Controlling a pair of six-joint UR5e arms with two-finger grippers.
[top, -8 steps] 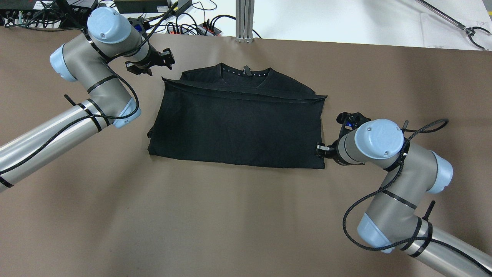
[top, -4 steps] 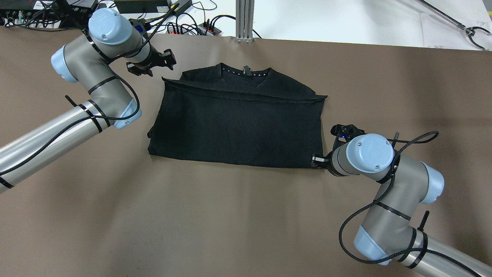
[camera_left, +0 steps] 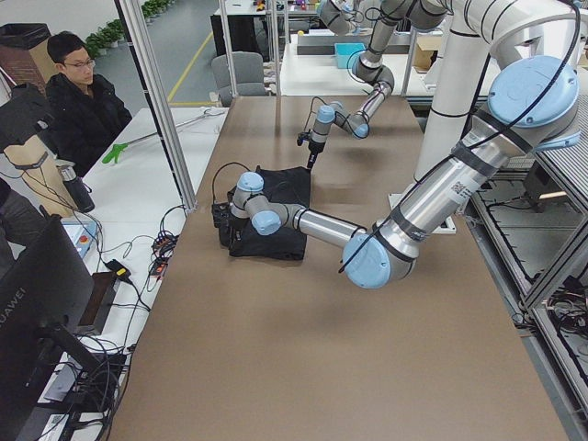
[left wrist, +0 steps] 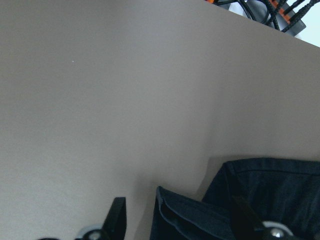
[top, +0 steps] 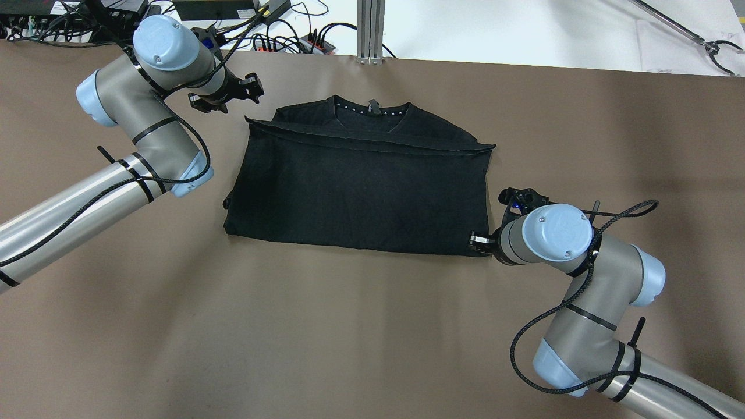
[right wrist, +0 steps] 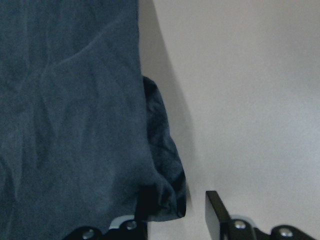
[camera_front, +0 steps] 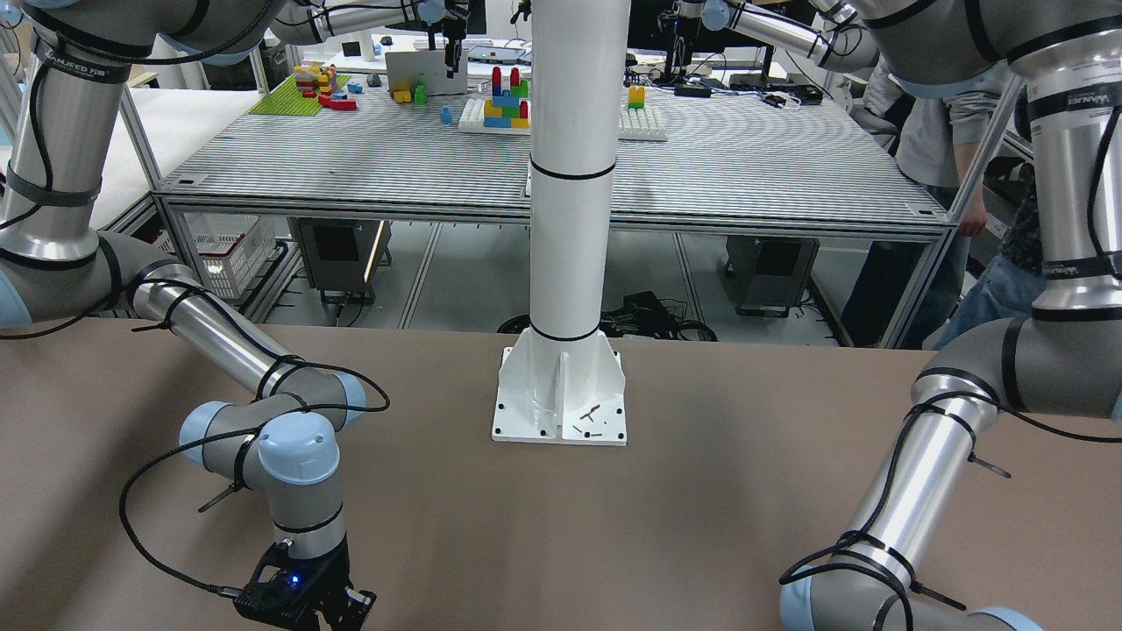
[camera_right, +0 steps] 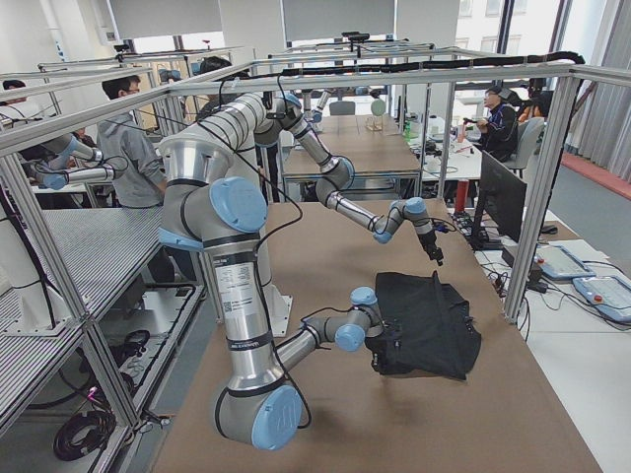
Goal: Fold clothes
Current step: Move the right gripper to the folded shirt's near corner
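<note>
The clothes [top: 361, 192] are one black shirt, folded into a rough rectangle in the middle of the brown table, collar on the far side. My left gripper [top: 224, 98] hovers at its far left corner. In the left wrist view it [left wrist: 182, 227] is open, with the cloth's corner [left wrist: 200, 220] between the fingers. My right gripper [top: 480, 240] sits at the near right corner. The right wrist view shows it [right wrist: 180, 212] open and straddling that corner [right wrist: 167, 195], with one finger over the cloth and the other [right wrist: 216, 212] on bare table.
Cables and power strips [top: 279, 35] line the far table edge beside a metal post [top: 371, 35]. A white pillar's base [camera_front: 559, 394] stands on the robot's side. A person [camera_left: 78, 101] sits beyond the far edge. Brown table [top: 326, 337] lies bare on the near side.
My right gripper has moved along the shirt's right edge toward the near side and now sits at the near right corner. My left arm has barely shifted.
</note>
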